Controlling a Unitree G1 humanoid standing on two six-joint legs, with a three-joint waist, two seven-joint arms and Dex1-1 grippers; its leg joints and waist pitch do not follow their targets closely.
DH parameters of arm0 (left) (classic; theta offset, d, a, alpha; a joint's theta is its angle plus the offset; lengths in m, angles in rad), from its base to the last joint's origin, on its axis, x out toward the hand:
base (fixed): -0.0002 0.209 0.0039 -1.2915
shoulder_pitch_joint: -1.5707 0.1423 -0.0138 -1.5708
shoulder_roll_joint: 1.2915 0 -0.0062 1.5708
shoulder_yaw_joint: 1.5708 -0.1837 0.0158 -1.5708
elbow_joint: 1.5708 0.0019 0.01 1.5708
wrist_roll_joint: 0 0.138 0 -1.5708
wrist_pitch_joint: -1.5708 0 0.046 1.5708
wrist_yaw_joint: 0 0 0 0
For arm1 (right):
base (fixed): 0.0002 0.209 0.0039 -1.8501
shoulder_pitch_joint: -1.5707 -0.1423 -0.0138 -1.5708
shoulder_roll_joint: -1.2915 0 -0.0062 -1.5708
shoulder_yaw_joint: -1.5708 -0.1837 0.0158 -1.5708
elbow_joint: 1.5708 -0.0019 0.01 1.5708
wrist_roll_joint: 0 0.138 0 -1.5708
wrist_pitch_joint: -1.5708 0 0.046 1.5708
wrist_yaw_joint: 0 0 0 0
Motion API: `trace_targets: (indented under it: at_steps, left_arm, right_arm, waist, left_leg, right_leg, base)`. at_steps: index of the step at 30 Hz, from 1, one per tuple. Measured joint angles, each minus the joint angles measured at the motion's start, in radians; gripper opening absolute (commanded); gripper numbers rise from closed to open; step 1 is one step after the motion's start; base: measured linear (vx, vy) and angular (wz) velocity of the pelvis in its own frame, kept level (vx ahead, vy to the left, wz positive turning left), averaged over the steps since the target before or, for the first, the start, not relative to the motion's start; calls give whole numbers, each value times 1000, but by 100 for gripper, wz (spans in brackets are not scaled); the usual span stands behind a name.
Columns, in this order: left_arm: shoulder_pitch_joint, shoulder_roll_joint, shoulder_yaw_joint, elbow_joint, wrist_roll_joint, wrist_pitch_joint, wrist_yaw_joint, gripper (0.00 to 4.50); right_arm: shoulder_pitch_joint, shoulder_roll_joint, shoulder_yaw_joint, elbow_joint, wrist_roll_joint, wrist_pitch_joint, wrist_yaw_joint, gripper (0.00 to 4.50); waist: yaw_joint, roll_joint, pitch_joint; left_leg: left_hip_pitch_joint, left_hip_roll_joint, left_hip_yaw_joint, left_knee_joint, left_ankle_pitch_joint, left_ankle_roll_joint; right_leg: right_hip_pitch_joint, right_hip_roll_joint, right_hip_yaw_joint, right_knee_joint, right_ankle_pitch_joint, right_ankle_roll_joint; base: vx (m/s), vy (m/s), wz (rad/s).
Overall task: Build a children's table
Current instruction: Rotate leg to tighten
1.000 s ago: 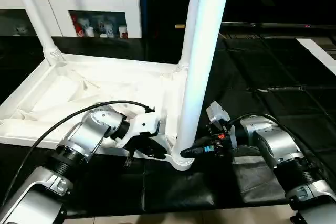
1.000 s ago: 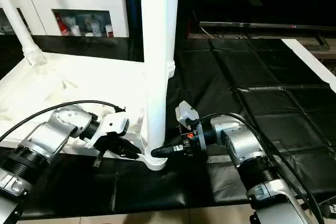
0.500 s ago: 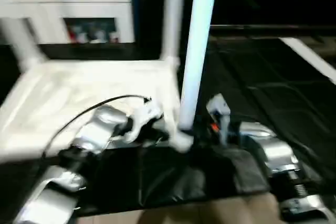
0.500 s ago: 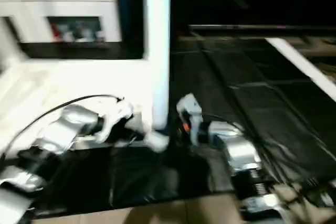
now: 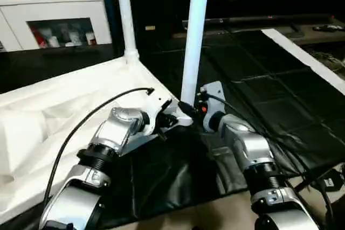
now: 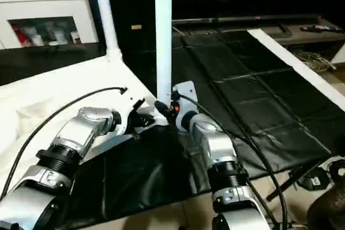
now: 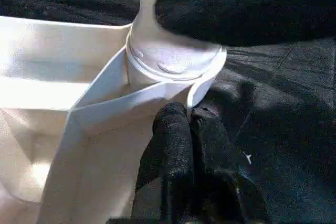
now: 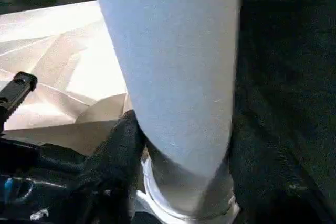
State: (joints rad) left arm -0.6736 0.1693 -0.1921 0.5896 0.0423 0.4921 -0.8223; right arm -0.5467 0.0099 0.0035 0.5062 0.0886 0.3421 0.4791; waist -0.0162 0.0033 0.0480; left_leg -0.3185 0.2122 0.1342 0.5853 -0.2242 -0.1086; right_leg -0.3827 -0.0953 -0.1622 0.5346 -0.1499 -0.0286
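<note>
Tabletop [image 5: 59, 106] of the children's table is seen in the left eye view lying upside down on a black mat [image 5: 253, 100], ribbed underside up, with a near leg [image 5: 195, 30] standing upright in the corner socket [image 5: 185, 116] and a far leg [image 5: 124, 14] upright in the next socket; a white cabinet [image 5: 54, 12] stands behind. In the right eye view the left gripper [image 6: 141, 119] is placed at the tabletop edge just beside that socket, and the right gripper [image 6: 164, 109] is placed at the foot of the near leg. In the left wrist view the two black fingers [image 7: 173, 145] are pressed together, shut on the tabletop's thin rim, their tips just below the socket collar. In the right wrist view one finger [image 8: 123, 148] is seen lying against one side of the leg just above the collar; the jaws are judged to stand apart around the leg, but a firm clamp cannot be confirmed. The plastic is judged light, stiff and smooth, hence slippery under the pads. The leg is best taken low, near the socket, where leverage is smallest; the tabletop is best steadied at its rim or a rib.
</note>
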Motion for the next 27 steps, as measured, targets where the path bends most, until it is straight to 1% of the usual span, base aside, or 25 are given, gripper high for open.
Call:
trace_targets:
  at_steps: [2, 3, 4, 6, 7, 8, 9, 11, 12, 13, 15, 19, 21, 26, 27]
  left_arm:
    - [0, 0, -2, -3, -1, -5, -18, 0]
    - [0, 1, -3, -4, -1, -8, -25, 0]
    - [0, 4, -9, -7, -1, -21, -37, 0]
    - [3, 19, -24, -16, -4, -45, -62, 0]
    - [5, 24, -28, -20, -6, -54, -72, 0]
    - [6, 29, -33, -23, -7, -63, -81, 0]
    - [9, 42, -44, -28, -8, -78, -101, 0]
    - [15, 58, -50, -34, -11, -91, -136, 0]
    - [17, 68, -57, -37, -10, -99, -157, 0]
    - [18, 79, -65, -42, -10, -105, -180, 0]
    - [28, 103, -82, -51, -11, -128, -227, 0]
    - [35, 137, -104, -62, -11, -160, -290, 0]
    - [35, 156, -122, -67, -9, -184, -321, 0]
    - [42, 214, -154, -75, -11, -252, -437, 0]
    - [43, 224, -159, -76, -11, -265, -456, 0]
  right_arm:
    - [8, -5, 0, -2, -1, -8, 7, 302]
    - [9, -7, 1, -2, -1, -14, 12, 311]
    - [15, -18, 6, -10, -1, -24, 32, 311]
    - [37, -45, 17, -32, 0, -45, 89, 333]
    - [42, -61, 21, -36, 3, -50, 117, 333]
    - [47, -75, 26, -41, 6, -52, 143, 357]
    - [60, -105, 36, -59, 17, -53, 192, 357]
    - [78, -142, 47, -74, 35, -58, 264, 371]
    - [85, -167, 49, -79, 38, -59, 300, 384]
    - [90, -192, 60, -88, 45, -59, 343, 384]
    - [104, -249, 84, -107, 60, -58, 436, 410]
    - [113, -287, 93, -110, 75, -59, 531, 444]
    - [111, -303, 98, -105, 79, -64, 569, 444]
    - [100, -379, 105, -92, 86, -72, 667, 444]
    - [96, -391, 121, -92, 90, -69, 693, 444]
  waist:
    - [7, -2, 0]
    - [12, -2, 0]
    - [20, -3, 0]
    - [31, -3, 0]
    - [36, -3, 0]
    - [40, -3, 0]
    - [48, -3, 0]
    - [57, -3, 0]
    - [59, -3, 0]
    - [61, -3, 0]
    - [66, -3, 0]
    - [69, -3, 0]
    - [72, -5, 1]
    - [78, -8, 1]
    - [78, -8, 1]
  left_leg:
    - [0, -5, 3, -1, -1, 1]
    - [1, -5, 6, -2, -1, 1]
    - [0, -5, 8, -2, -1, -1]
    - [-2, -4, 9, -6, 1, 1]
    - [-3, -4, 9, -6, 2, 3]
    - [-3, -4, 9, -6, 2, 3]
    - [-2, -4, 9, -8, 2, 3]
    - [-2, -3, 9, -9, 2, 3]
    - [-3, -3, 10, -9, 2, 3]
    - [-3, -4, 10, -9, 2, 3]
    - [-3, -5, 12, -9, 2, 3]
    - [-3, -5, 14, -6, 2, 3]
    - [-3, -5, 15, -6, 2, 2]
    - [-3, -4, 15, -6, 2, 3]
    - [-3, -4, 15, -6, 2, 3]
  right_leg:
    - [-6, 0, 13, 12, 6, 0]
    - [-9, 0, 17, 18, 7, 0]
    - [-15, 0, 22, 27, 7, 0]
    - [-22, 3, 25, 34, 5, 0]
    - [-24, 3, 26, 38, 4, -4]
    - [-26, 3, 28, 43, 1, -7]
    - [-27, 4, 28, 44, 0, -8]
    - [-28, 4, 28, 44, -1, -8]
    - [-28, 4, 29, 44, -1, -9]
    - [-28, 4, 30, 44, -1, -9]
    - [-28, 4, 35, 44, -1, -9]
    - [-28, 4, 38, 44, -1, -9]
    - [-27, 4, 39, 45, -2, -8]
    - [-27, 5, 40, 46, -2, -7]
    - [-27, 5, 40, 46, -2, -7]
  base:
    - [0, 0, 0]
    - [0, 0, 0]
    - [0, 0, 0]
    - [0, 0, 0]
    - [0, 0, 0]
    - [0, 0, 0]
    - [0, 0, 0]
    - [0, 0, 0]
    - [0, 0, 0]
    - [0, 0, 0]
    - [0, 0, 0]
    - [0, 0, 0]
    - [0, 0, 0]
    - [0, 0, 0]
    - [0, 0, 0]
